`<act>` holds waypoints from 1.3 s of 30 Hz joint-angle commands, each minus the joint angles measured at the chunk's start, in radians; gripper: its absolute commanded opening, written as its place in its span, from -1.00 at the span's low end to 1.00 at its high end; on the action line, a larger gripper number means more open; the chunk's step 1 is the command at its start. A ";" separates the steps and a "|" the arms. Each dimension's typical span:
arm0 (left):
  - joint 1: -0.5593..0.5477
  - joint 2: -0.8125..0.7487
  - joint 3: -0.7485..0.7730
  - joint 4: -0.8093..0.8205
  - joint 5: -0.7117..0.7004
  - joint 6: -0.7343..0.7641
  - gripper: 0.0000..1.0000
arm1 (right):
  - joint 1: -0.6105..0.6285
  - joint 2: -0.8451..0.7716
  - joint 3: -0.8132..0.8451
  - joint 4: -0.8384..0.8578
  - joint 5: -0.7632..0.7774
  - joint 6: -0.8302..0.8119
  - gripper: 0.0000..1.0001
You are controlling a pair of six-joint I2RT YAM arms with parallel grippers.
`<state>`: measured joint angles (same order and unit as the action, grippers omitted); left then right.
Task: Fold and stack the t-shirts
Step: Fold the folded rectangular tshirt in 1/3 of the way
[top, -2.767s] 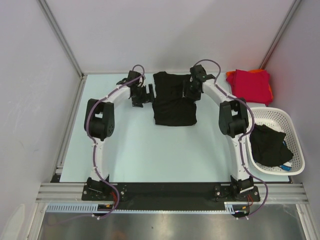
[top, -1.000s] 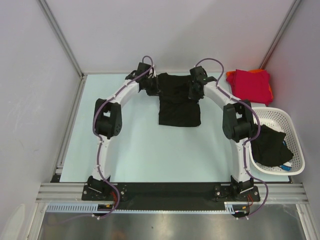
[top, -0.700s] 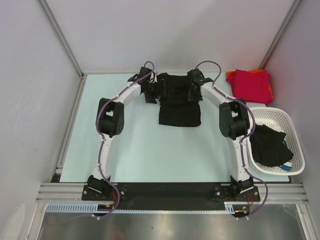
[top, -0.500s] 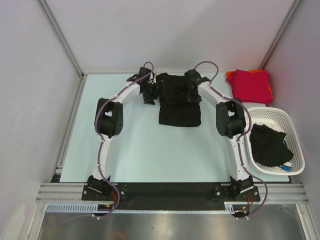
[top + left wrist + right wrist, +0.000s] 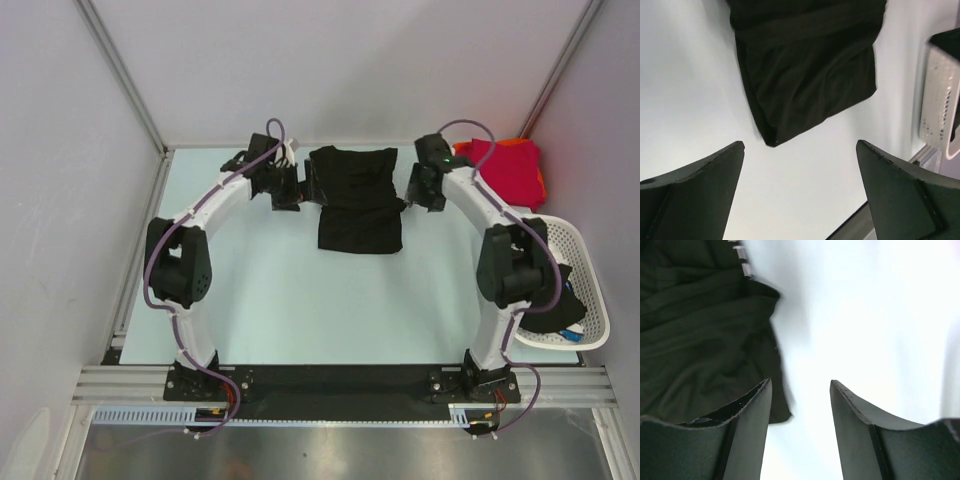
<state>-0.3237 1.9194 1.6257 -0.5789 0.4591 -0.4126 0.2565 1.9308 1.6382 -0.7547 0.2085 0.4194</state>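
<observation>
While wrist views show black t-shirt [image 5: 805, 75] — overhead adds crimson t-shirt [image 5: 505, 170].

Four cloth pieces show: two black, one crimson red, one orange. One black t-shirt [image 5: 360, 198] lies folded between the two grippers, the left gripper [image 5: 300, 186] and the right gripper [image 5: 414, 190]. One crimson red t-shirt [image 5: 506, 170] lies over one orange t-shirt [image 5: 461, 151], just to the outer side of the right gripper. The second black piece [image 5: 562, 305], too hidden to tell whether it is a shirt, lies in the single white lattice basket [image 5: 592, 285], nearer the robot than that gripper. There is one table [image 5: 280, 290].
</observation>
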 commanded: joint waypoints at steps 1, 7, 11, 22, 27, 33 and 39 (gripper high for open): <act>0.005 0.085 -0.138 0.060 0.134 -0.040 0.99 | -0.077 -0.067 -0.190 0.095 -0.202 0.022 0.08; 0.003 0.158 -0.155 0.071 0.139 -0.052 0.99 | -0.097 -0.036 -0.281 0.164 -0.403 0.044 0.04; 0.003 0.181 -0.141 0.085 0.141 -0.063 0.99 | -0.094 0.002 -0.278 0.201 -0.469 0.067 0.01; -0.028 0.317 -0.029 0.093 0.168 -0.100 0.92 | -0.083 0.105 -0.198 0.189 -0.531 0.078 -0.04; -0.054 0.377 0.051 0.083 0.188 -0.114 0.65 | -0.085 0.099 -0.189 0.186 -0.534 0.075 -0.05; -0.071 0.423 0.095 0.019 0.210 -0.098 -1.00 | -0.085 0.157 -0.172 0.192 -0.595 0.096 -0.85; -0.069 0.379 0.053 -0.088 0.141 -0.048 -1.00 | -0.062 0.165 -0.127 0.109 -0.566 0.068 -1.00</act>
<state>-0.3824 2.3188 1.7058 -0.5491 0.6834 -0.5224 0.1688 2.0785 1.4567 -0.5865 -0.3561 0.5041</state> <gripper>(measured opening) 0.024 0.011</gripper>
